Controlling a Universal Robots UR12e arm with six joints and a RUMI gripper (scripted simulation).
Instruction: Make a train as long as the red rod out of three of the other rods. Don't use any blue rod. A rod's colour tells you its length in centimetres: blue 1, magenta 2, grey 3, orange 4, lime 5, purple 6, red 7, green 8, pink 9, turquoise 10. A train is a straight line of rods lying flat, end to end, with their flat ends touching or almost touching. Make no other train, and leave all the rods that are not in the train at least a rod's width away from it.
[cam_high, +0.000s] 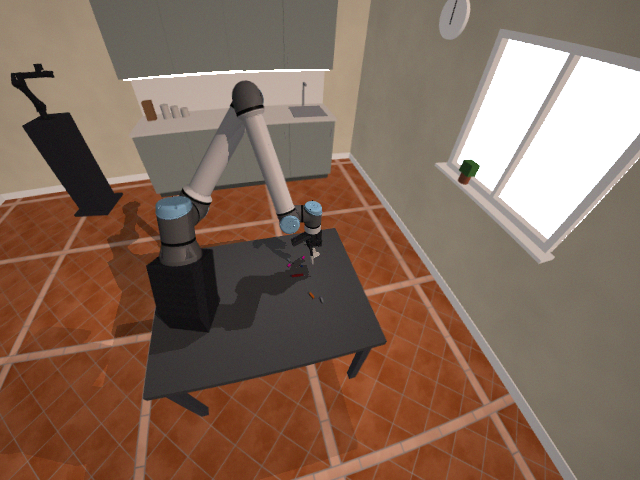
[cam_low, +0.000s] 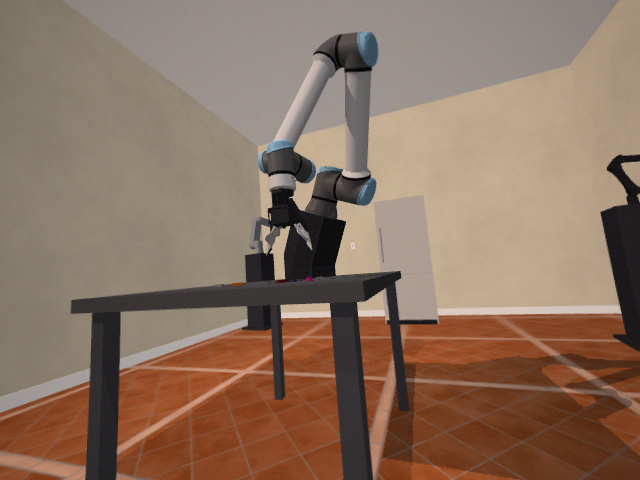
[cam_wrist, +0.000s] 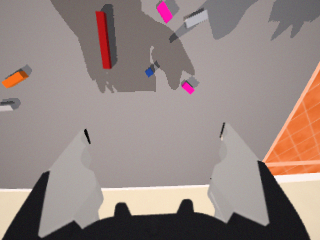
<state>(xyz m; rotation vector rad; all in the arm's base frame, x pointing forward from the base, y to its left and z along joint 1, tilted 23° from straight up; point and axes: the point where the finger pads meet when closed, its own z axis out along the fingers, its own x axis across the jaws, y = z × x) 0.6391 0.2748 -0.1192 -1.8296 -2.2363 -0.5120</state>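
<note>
My gripper (cam_high: 314, 258) (cam_low: 289, 251) (cam_wrist: 155, 126) is open and empty, above the table beside the rods. The red rod (cam_high: 296, 275) (cam_low: 281, 281) (cam_wrist: 103, 40) lies flat. One magenta rod (cam_high: 303, 257) (cam_wrist: 188, 88) lies nearest the gripper in the wrist view; another magenta rod (cam_high: 289, 265) (cam_wrist: 164, 12) lies at the top, near a grey rod (cam_wrist: 196, 19). An orange rod (cam_high: 311, 295) (cam_low: 237, 284) (cam_wrist: 15, 78) and a second grey rod (cam_high: 321, 299) (cam_wrist: 6, 107) lie close together at the left of the wrist view. No rods touch.
A small blue rod (cam_high: 301, 266) (cam_wrist: 149, 72) lies between the red rod and the nearer magenta rod. The dark table (cam_high: 248, 351) (cam_low: 206, 298) has its edge not far beyond the gripper. The arm's shadow falls over several rods.
</note>
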